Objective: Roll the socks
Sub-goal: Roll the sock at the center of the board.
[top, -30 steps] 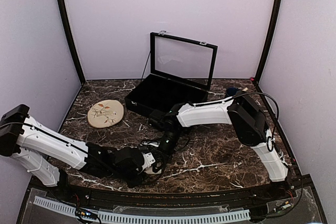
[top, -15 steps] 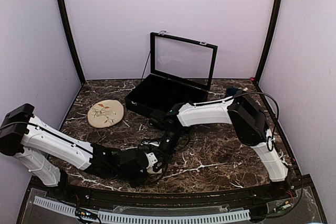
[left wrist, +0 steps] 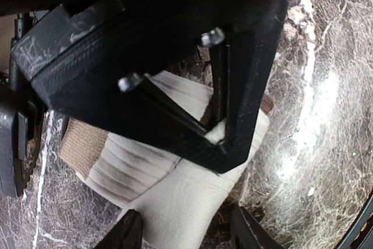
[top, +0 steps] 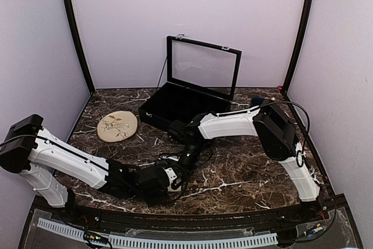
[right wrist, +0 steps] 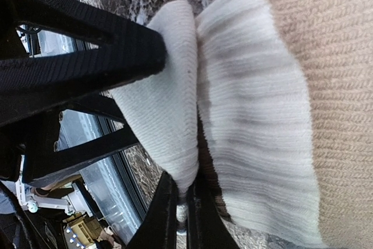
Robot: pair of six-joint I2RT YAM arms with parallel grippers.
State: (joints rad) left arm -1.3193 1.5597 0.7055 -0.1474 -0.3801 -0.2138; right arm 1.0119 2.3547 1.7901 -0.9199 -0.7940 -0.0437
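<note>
**The sock could slip and come undone**

The right gripper [right wrist: 183,214] has its fingers almost shut. They pinch a thin fold of the cream sock [left wrist: 175,196]. The left gripper [left wrist: 186,234] has its fingers apart, and the sock lies between them. It does not look like it is squeezing.

The two grippers are very close, almost bumping. If the right one pulls too hard, I think the thin fold may slide out and the folded part would flop open. If the left one closes in the wrong spot, it could hit the other fingers or drag the sock across the table [top: 245,173].

The sock is soft and ribbed. It is cream with a tan band and a thin dark brown stripe, and one end is folded over. In the top view it lies at about 6 o'clock, under the two grippers. I cannot see the pink sock anywhere.
</note>
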